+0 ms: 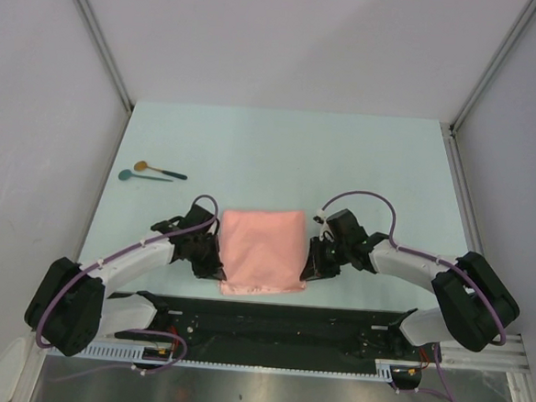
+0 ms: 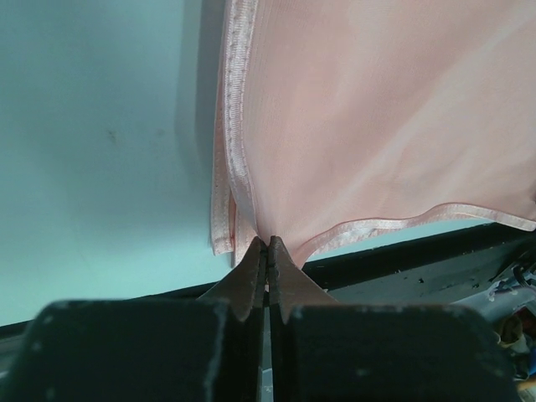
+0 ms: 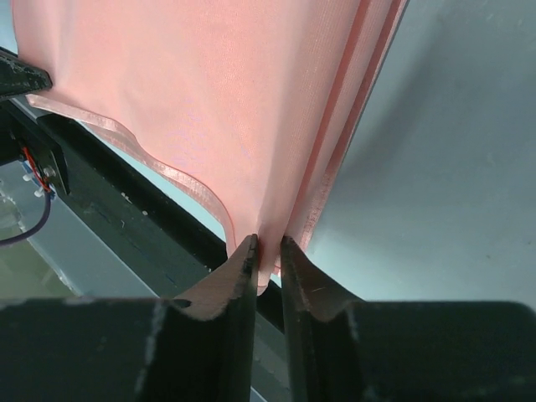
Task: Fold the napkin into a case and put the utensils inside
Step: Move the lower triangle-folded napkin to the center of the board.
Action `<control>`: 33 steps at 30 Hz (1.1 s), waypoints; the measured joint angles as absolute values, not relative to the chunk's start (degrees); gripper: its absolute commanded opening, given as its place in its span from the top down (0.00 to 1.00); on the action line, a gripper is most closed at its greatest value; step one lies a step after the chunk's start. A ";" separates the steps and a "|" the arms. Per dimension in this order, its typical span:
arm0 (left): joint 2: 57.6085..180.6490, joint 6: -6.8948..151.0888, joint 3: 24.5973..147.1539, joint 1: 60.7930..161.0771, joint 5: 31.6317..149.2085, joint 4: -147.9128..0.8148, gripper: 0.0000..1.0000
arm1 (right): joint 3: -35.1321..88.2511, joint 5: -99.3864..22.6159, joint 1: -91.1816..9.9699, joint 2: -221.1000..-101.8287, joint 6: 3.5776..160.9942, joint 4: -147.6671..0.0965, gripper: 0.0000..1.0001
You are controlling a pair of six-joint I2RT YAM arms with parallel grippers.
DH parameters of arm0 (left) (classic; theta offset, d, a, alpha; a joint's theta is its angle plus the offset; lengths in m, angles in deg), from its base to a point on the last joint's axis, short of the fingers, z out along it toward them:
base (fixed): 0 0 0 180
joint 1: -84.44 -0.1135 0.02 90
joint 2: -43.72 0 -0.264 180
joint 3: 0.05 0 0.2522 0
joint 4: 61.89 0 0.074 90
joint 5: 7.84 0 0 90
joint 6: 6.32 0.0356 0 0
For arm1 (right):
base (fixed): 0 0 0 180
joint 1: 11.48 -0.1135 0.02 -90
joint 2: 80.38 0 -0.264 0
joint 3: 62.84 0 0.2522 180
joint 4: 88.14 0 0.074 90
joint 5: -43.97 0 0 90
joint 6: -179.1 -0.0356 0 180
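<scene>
The salmon-pink napkin (image 1: 263, 251) lies folded into a layered rectangle near the table's front edge. My left gripper (image 1: 215, 269) is at its near-left corner, shut on the hemmed corner layers (image 2: 268, 243). My right gripper (image 1: 307, 274) is at the near-right corner. Its jaws stand narrowly apart, with the cloth corner (image 3: 268, 244) between them. The cloth (image 2: 377, 126) (image 3: 209, 109) fans out flat from both grips. The utensils, two small spoons, lie at the far left: one with a golden-brown bowl (image 1: 143, 166), one with a teal bowl (image 1: 124, 175).
The pale green table (image 1: 281, 147) is walled by white panels at the back and sides. A black rail (image 1: 278, 317) runs along the near edge, just in front of the napkin's front hem, with the arm bases at either end.
</scene>
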State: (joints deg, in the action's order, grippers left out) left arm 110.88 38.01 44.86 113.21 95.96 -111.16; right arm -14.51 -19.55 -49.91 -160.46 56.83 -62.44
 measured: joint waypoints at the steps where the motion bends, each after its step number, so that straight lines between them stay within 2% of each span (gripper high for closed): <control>1: 110.90 37.96 44.62 113.23 95.98 -110.94 0.99 | -14.53 -19.59 -49.91 -160.46 56.68 -62.41 0.82; 9: 110.88 37.37 44.01 113.36 96.18 -110.85 0.98 | -14.53 -20.03 -46.72 -158.51 58.14 -59.64 0.80; 10: 110.88 37.22 43.99 113.36 96.38 -110.83 0.97 | -14.53 -19.96 -46.33 -158.25 58.32 -59.42 0.81; 11: 110.88 37.15 43.81 113.43 96.49 -110.66 0.96 | -14.53 -19.79 -45.83 -158.10 58.42 -59.31 0.90; 13: 110.88 37.07 43.29 113.65 97.10 -110.35 0.95 | -14.55 -19.24 -45.61 -158.05 58.77 -59.38 0.91; 15: 110.88 36.91 42.79 113.95 97.60 -110.22 0.95 | -14.57 -18.39 -45.61 -158.05 58.77 -59.46 0.75; 17: 110.83 36.59 42.50 114.13 97.88 -110.29 0.95 | -14.60 -17.89 -45.65 -158.05 58.69 -59.64 0.67; 20: 110.62 36.52 42.50 114.17 97.99 -110.26 0.95 | -15.23 -17.47 -46.13 -157.75 58.58 -59.99 0.63; 25: 110.31 36.52 42.50 114.22 97.99 -110.29 0.95 | -16.50 -17.45 -47.82 -156.83 57.99 -59.92 0.62; 28: 110.31 36.52 42.50 114.22 98.10 -110.29 0.95 | -16.93 -17.45 -48.89 -156.85 57.59 -60.25 0.73; 29: 110.31 36.50 42.50 114.24 98.21 -110.26 0.95 | -17.09 -17.45 -49.06 -156.85 57.59 -60.32 0.81; 32: 110.24 36.50 42.50 114.32 98.76 -110.29 0.94 | -17.31 -17.49 -48.87 -156.85 57.18 -60.36 0.93; 33: 110.18 36.50 42.50 114.35 98.98 -110.31 0.93 | -17.31 -17.51 -48.49 -156.83 56.98 -60.43 0.94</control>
State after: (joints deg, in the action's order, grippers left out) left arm 110.18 36.50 42.50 114.35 98.98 -110.31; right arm -17.31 -17.51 -48.49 -156.83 56.98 -60.43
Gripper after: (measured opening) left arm 0.051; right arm 0.140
